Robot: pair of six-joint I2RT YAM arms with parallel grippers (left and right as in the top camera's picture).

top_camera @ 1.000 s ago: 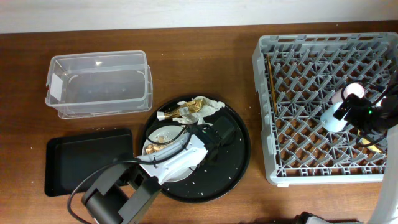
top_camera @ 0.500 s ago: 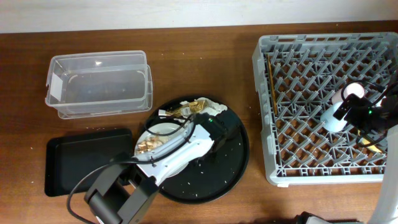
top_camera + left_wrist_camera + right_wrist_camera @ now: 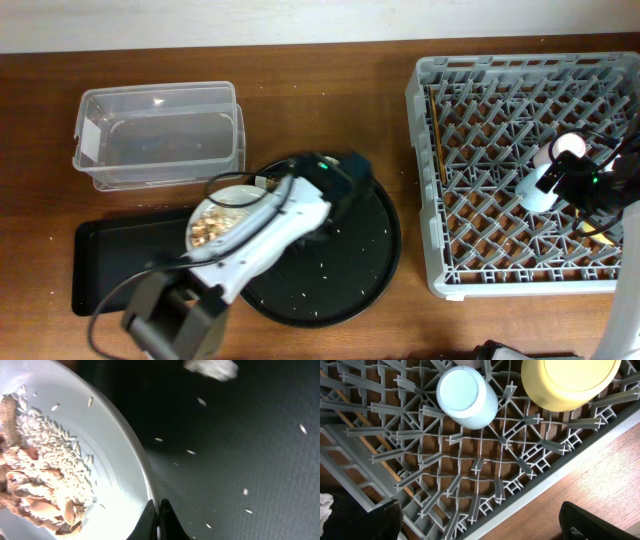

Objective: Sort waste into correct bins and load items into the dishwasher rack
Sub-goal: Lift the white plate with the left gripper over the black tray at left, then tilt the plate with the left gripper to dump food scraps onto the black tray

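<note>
My left gripper point(image 3: 158, 512) is shut on the rim of the pale round plate point(image 3: 115, 460). The plate carries brownish food scraps with rice point(image 3: 35, 480). In the overhead view the plate point(image 3: 218, 225) is held over the gap between the round black tray and the flat black tray point(image 3: 120, 262). A white napkin point(image 3: 210, 367) lies on the round tray. The wrapper is hidden. The clear tub point(image 3: 85, 140) is behind. My right gripper point(image 3: 480, 527) is open and empty over the grey rack point(image 3: 520, 62), which holds the blue cup point(image 3: 466, 396), yellow bowl point(image 3: 570, 380), pink cup point(image 3: 568, 146) and chopsticks point(image 3: 437, 130).
The large round black tray point(image 3: 355, 265) sits mid-table with loose rice grains on it. My left arm reaches across it from the front left. The rack's front rim point(image 3: 555, 477) borders bare wooden table point(image 3: 600, 460).
My left gripper has carried the plate with the scraps leftward off the round tray towards the flat black tray. The right arm has not moved.
</note>
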